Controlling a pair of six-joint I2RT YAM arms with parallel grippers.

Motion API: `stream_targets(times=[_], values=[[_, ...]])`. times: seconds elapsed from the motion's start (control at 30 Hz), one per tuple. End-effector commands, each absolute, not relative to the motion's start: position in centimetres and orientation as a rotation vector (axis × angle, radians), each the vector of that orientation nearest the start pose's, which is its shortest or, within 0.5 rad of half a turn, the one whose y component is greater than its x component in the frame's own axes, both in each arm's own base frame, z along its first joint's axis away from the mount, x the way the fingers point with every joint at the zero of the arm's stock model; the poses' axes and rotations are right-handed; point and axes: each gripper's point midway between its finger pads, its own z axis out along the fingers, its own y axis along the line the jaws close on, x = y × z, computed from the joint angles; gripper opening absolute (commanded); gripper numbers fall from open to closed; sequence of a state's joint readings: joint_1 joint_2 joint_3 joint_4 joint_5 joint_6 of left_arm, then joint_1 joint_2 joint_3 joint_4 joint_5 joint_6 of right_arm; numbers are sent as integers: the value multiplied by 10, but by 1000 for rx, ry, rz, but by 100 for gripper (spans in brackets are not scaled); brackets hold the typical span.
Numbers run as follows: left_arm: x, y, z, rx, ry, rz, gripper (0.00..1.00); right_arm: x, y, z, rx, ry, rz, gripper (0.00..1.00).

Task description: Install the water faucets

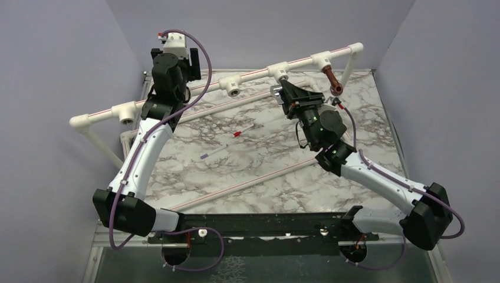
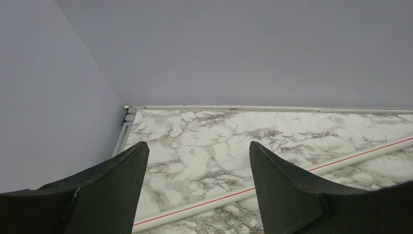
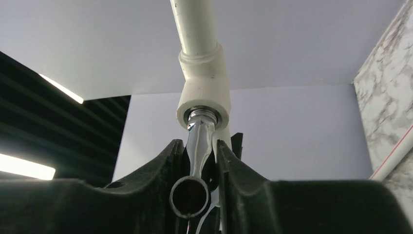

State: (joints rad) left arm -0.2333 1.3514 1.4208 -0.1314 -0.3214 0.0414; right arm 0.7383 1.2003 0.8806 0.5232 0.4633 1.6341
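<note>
A reddish-brown faucet [image 1: 332, 79] hangs from the right tee socket of the raised white pipe [image 1: 295, 63]. My right gripper [image 1: 282, 92] is opening around the chrome faucet [image 3: 197, 146], whose threaded end sits in the mouth of a white tee socket [image 3: 204, 95]; its round spout opening [image 3: 189, 196] faces the right wrist camera between the fingers [image 3: 160, 180]. In the top view the chrome faucet [image 1: 275, 89] shows just below the middle-right socket [image 1: 278, 72]. My left gripper [image 2: 197, 165] is open and empty, high at the back left above the marble table [image 2: 204, 141].
Two open tee sockets [image 1: 233, 88] [image 1: 125, 114] sit further left on the raised pipe. A stick with a red tip [image 1: 239, 134] and one with a purple tip [image 1: 207, 154] lie mid-table. Loose white pipes with red stripes [image 1: 236, 186] [image 2: 234, 195] lie on the marble. Purple walls enclose the table.
</note>
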Motion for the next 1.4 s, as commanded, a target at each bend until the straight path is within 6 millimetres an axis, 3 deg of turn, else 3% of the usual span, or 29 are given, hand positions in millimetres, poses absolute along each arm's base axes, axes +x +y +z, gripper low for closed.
stream_targets(times=[0.0, 0.2, 0.47, 0.77, 1.1, 1.37], values=[[442, -42, 353, -1, 1755, 150, 77, 330, 238, 414, 1114, 1115, 1655, 40], [443, -41, 351, -3, 1759, 151, 77, 328, 240, 403, 1067, 1212, 1570, 63], [443, -39, 351, -5, 1761, 156, 77, 317, 228, 391, 938, 1340, 1360, 73], [445, -42, 347, 1, 1772, 149, 77, 280, 189, 409, 497, 1284, 1063, 75], [444, -41, 348, 2, 1770, 153, 77, 264, 185, 415, -78, 1350, 636, 76], [445, -43, 347, 5, 1772, 139, 77, 260, 183, 418, -493, 1221, 299, 82]])
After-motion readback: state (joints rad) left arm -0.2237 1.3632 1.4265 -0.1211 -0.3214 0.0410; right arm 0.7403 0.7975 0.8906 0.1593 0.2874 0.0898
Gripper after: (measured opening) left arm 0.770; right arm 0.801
